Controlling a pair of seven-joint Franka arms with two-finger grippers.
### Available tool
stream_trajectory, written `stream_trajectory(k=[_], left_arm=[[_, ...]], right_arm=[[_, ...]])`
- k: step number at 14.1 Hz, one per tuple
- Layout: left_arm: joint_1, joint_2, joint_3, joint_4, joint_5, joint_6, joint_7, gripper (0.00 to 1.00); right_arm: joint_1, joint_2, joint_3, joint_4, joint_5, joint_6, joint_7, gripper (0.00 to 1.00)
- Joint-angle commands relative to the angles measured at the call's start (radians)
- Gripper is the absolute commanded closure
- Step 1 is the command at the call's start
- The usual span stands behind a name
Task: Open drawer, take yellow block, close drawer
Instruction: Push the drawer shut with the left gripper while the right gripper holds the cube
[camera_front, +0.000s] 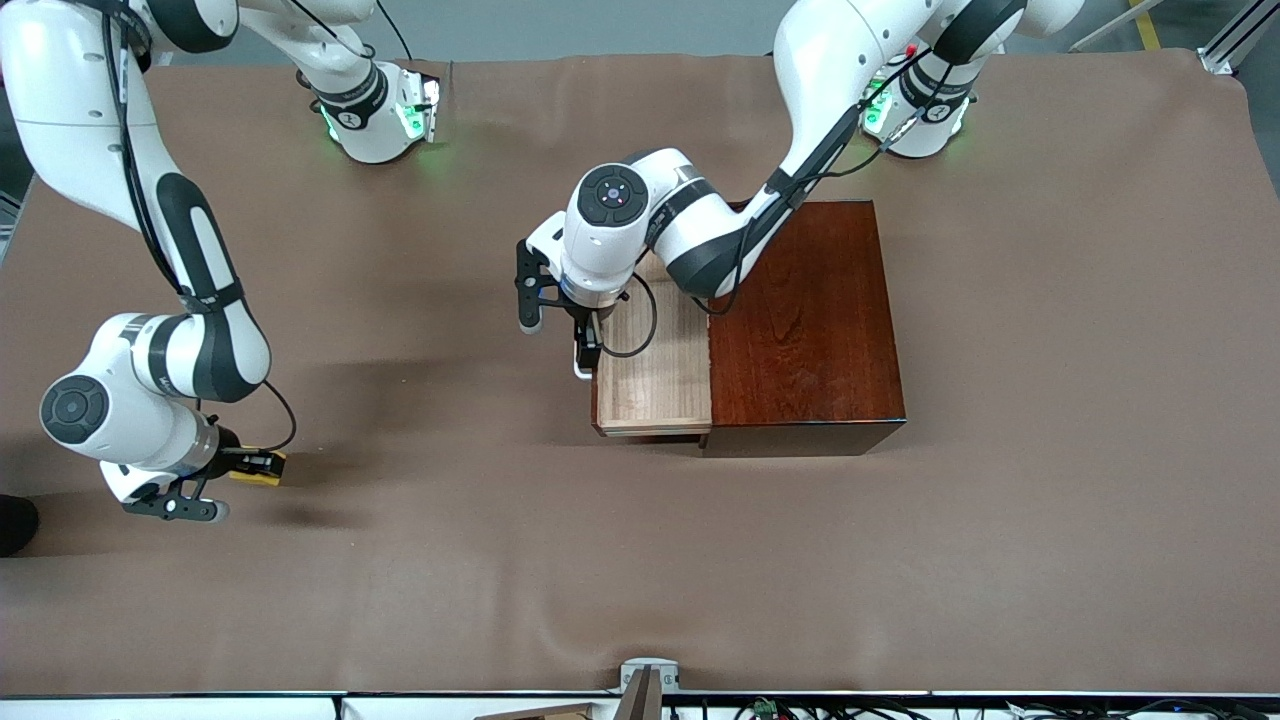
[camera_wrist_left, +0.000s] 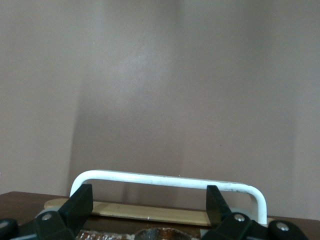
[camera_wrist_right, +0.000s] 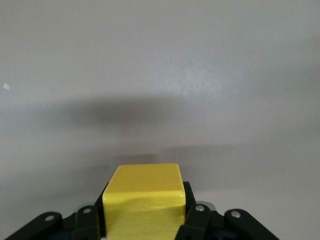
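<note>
The drawer (camera_front: 655, 385) stands pulled out of the dark mahogany box (camera_front: 805, 320) toward the right arm's end of the table, and its pale-wood tray is bare. My left gripper (camera_front: 585, 348) is at the drawer's front by the white bar handle (camera_front: 579, 372). In the left wrist view its fingers (camera_wrist_left: 80, 205) stand wide apart, and the handle (camera_wrist_left: 165, 179) runs just past their tips, ungripped. My right gripper (camera_front: 250, 466) is shut on the yellow block (camera_front: 262, 467), low over the cloth at the right arm's end. The block (camera_wrist_right: 144, 200) fills the space between the jaws in the right wrist view.
A brown cloth (camera_front: 640, 560) covers the whole table. The box stands mid-table toward the left arm's end. A small grey fixture (camera_front: 645, 680) sits at the table edge nearest the front camera.
</note>
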Motion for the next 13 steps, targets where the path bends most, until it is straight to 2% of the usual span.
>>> stream_trajectory(k=[1, 4, 6, 7, 9, 10, 13], left_arm=[[-0.007, 0.008, 0.016, 0.029, 0.027, -0.027, 0.014, 0.00], [-0.009, -0.001, 0.040, 0.031, 0.030, -0.113, 0.014, 0.00], [-0.009, -0.011, 0.048, 0.031, 0.051, -0.168, 0.014, 0.00], [-0.007, -0.011, 0.045, 0.032, 0.074, -0.202, 0.014, 0.00], [-0.009, -0.020, 0.045, 0.032, 0.123, -0.266, 0.014, 0.00], [-0.009, -0.024, 0.046, 0.032, 0.145, -0.295, 0.014, 0.00], [-0.007, -0.024, 0.046, 0.032, 0.205, -0.355, 0.037, 0.00]], right_arm=[[-0.025, 0.025, 0.025, -0.003, -0.008, 0.035, -0.003, 1.00], [-0.029, 0.050, 0.028, -0.035, 0.006, 0.073, -0.002, 1.00], [-0.020, 0.048, 0.028, -0.096, 0.032, 0.168, -0.002, 0.98], [-0.020, 0.048, 0.028, -0.104, 0.032, 0.181, -0.002, 0.80], [-0.020, 0.045, 0.028, -0.103, 0.034, 0.173, 0.003, 0.12], [-0.022, 0.041, 0.027, -0.103, 0.032, 0.173, -0.002, 0.00], [-0.019, 0.013, 0.027, -0.100, 0.032, 0.167, -0.006, 0.00]])
